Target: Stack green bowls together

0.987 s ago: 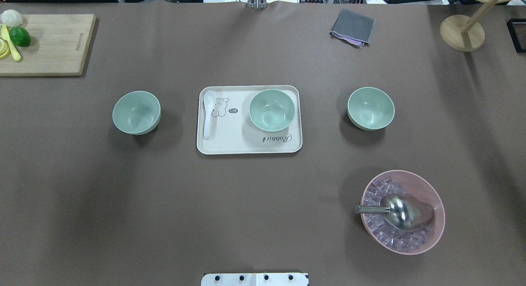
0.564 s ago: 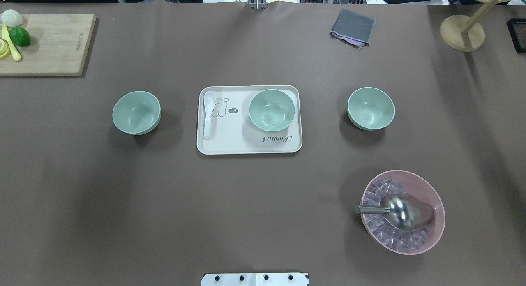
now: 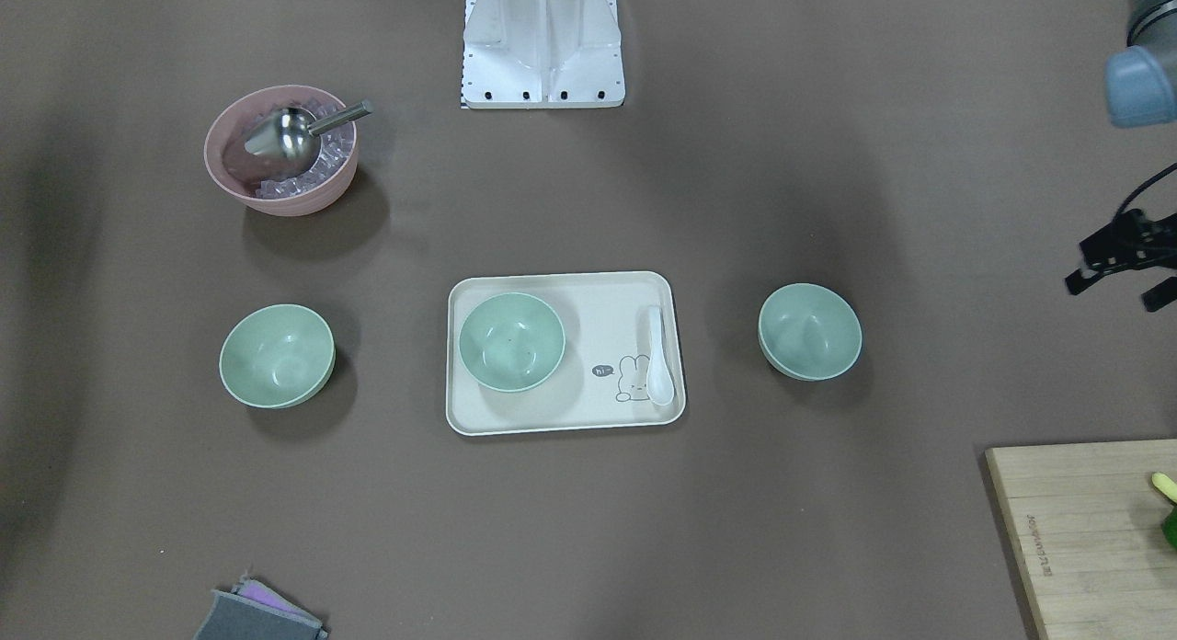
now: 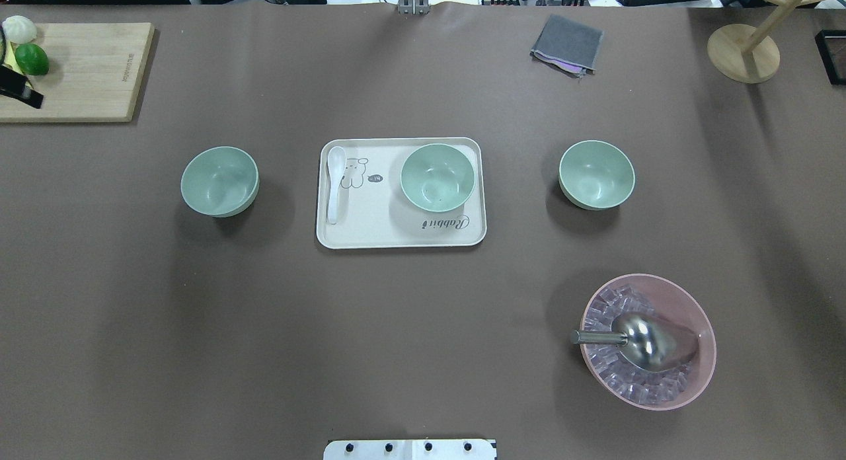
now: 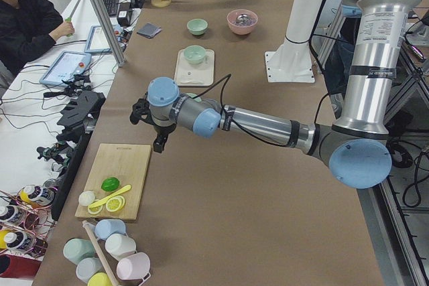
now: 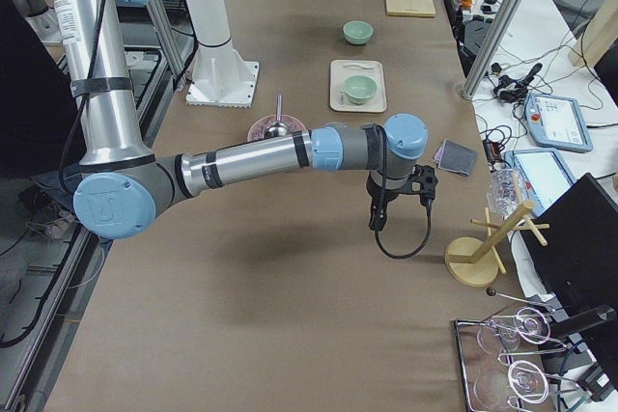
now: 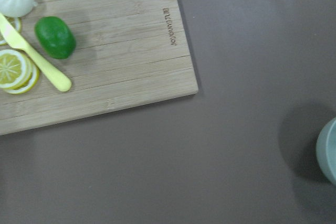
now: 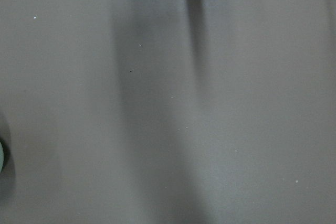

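Three pale green bowls stand upright and apart in a row. The left bowl (image 4: 219, 181) and the right bowl (image 4: 596, 174) sit on the table. The middle bowl (image 4: 437, 177) sits on a cream tray (image 4: 370, 232). My left gripper (image 3: 1113, 292) hovers high by the cutting board, far left of the left bowl (image 3: 809, 331); its fingers look apart and empty. A black part of the left gripper (image 4: 20, 93) shows at the overhead edge. My right gripper (image 6: 396, 202) hangs over the table's right end, seen only from the side; it is open.
A white spoon (image 4: 336, 182) lies on the tray. A pink bowl (image 4: 694, 301) holds ice and a metal scoop. A wooden cutting board (image 4: 86, 70) with lime, lemon slices and a knife is at the far left. A grey cloth (image 4: 568, 43) and a wooden stand (image 4: 743, 53) are at the back right.
A black part of my left gripper has come into the overhead view's left edge, over the cutting board. The bowls have not moved.
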`<state>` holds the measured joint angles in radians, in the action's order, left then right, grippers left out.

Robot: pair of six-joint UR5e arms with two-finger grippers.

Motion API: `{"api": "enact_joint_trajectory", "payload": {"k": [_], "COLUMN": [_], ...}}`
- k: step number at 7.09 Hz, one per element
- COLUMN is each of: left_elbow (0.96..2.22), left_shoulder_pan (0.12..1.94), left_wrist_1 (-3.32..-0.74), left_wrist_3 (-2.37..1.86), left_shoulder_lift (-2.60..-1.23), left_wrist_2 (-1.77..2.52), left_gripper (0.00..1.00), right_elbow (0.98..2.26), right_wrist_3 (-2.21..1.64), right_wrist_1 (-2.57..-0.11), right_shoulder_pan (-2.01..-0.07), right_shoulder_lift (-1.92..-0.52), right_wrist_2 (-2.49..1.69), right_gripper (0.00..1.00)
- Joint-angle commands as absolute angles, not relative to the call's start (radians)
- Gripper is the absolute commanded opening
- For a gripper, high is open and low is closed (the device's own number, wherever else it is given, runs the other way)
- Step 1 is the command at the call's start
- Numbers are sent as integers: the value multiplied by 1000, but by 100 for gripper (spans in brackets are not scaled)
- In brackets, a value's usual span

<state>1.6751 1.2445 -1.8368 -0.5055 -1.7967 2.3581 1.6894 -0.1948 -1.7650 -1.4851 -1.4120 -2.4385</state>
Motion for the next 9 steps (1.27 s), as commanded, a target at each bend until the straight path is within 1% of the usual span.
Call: {"api": "enact_joint_trajectory", "payload": {"k": [1, 2, 5, 6, 7, 8, 9], "left_elbow": [1674, 1646, 1544, 1534, 1534, 1522, 1525], "left_shoulder_pan": [1000, 936, 881, 877, 877, 871, 870], "left_wrist_1": [-1876, -1879, -1954, -1959, -1959, -1960, -1960], "left_wrist_3": [-745, -799, -821, -821, -819, -810, -808], "left_shoulder_lift": [-1867, -1888, -1904, -1905, -1908, -1910, -1910], "left_wrist_2": [2161, 2125, 2117, 2117, 2118, 2118, 2120], "left_gripper": [98, 98, 97, 88, 51, 28, 0], "right_elbow": [1697, 1697, 1697, 1697, 1697, 1697, 1697], "right_wrist_3": [-232, -235, -239, -271, -293, -308, -308], "right_wrist_1": [-1759, -1758, -1736, -1733, -1712, -1709, -1709], "right_shoulder_pan": [-1451, -1436, -1421, -1407, -1391, -1381, -1368], "right_shoulder_lift": [-1393, -1393, -1390, -1382, -1381, -1375, -1365], "right_wrist_2": [-2430, -2425, -2411, -2411, -2411, -2411, -2410], "right_gripper": [100, 100, 100, 100, 100, 100, 100]}}
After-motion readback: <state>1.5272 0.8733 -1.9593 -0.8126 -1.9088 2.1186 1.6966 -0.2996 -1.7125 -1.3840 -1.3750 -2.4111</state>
